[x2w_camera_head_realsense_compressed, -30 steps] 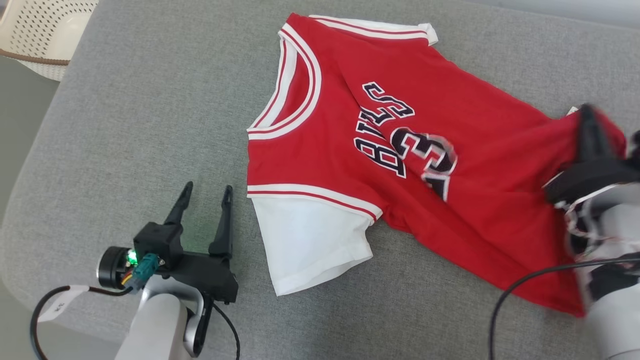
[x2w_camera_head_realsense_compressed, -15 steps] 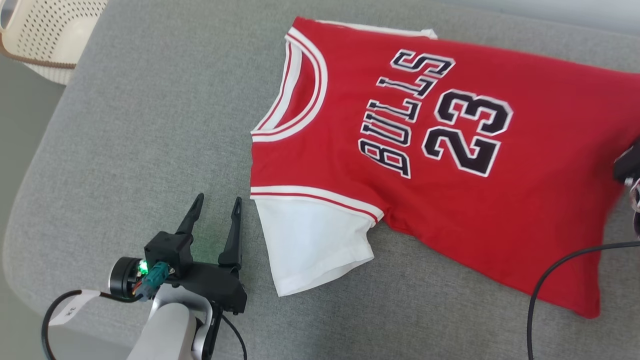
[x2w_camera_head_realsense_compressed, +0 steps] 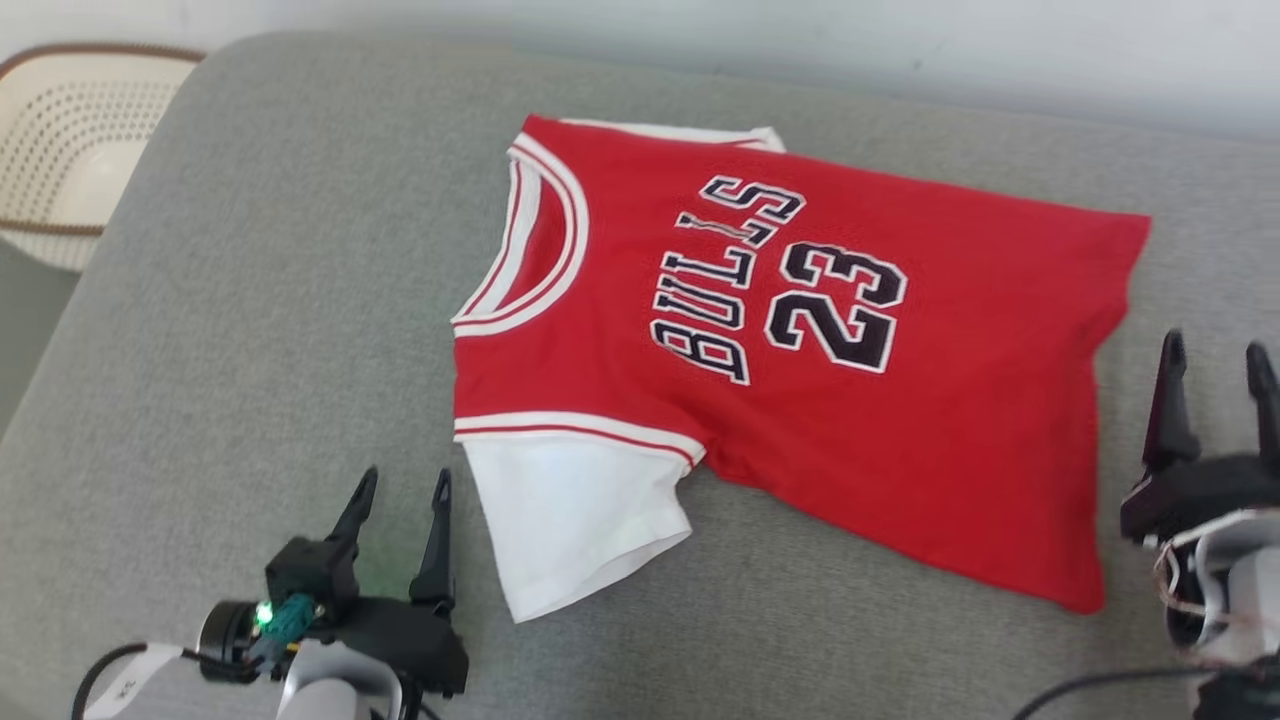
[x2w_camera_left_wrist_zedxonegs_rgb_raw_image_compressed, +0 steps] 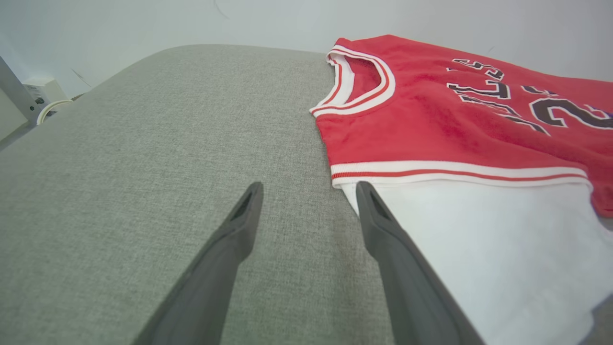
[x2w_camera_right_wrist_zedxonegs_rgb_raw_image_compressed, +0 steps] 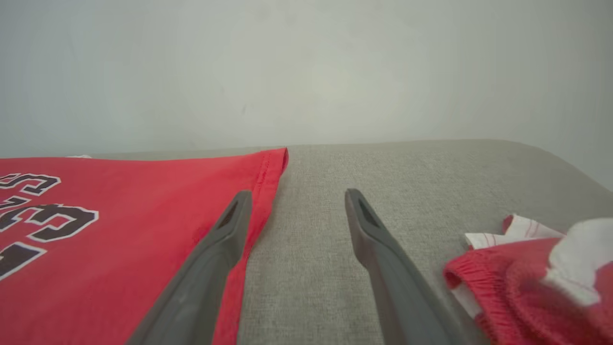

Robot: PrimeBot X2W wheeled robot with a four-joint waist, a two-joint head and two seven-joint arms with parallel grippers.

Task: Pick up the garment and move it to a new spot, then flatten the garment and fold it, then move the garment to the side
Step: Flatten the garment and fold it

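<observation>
A second ago the right gripper (x2w_camera_head_realsense_compressed: 1215, 345) was pinched on the bunched hem of the jersey (x2w_camera_head_realsense_compressed: 900, 430). Now it has let go, its fingers stand apart, and the jersey lies spread flat. The head view has also tipped up, which is the camera moving, not the cloth.

Far left, a pale perforated basket (x2w_camera_head_realsense_compressed: 60, 170) sits off the couch (x2w_camera_head_realsense_compressed: 250, 300), cut by the frame edge. From the couch's rounded left corner a wide bare grey stretch runs to the jersey's collar. At lower left the left gripper (x2w_camera_head_realsense_compressed: 405, 478) is over that bare fabric, fingers apart and empty. Its right finger is just beside the outer edge of the white sleeve (x2w_camera_head_realsense_compressed: 570, 520); in the left wrist view that finger crosses the sleeve's corner, and touch cannot be told.

The jersey lies mid-couch, collar to the left, hem to the right, lettering up. Its far sleeve is almost all hidden behind the red body, showing as a white strip at the top edge. Bare couch runs along the near side, with a narrower band on the wall (x2w_camera_head_realsense_compressed: 900, 50) side.

The right gripper stands just right of the hem. In the right wrist view its left finger overlaps the hem line, contact unclear. Further right in that view, a crumpled red and white cloth (x2w_camera_right_wrist_zedxonegs_rgb_raw_image_compressed: 527, 287) lies blurred and cut off by the frame
</observation>
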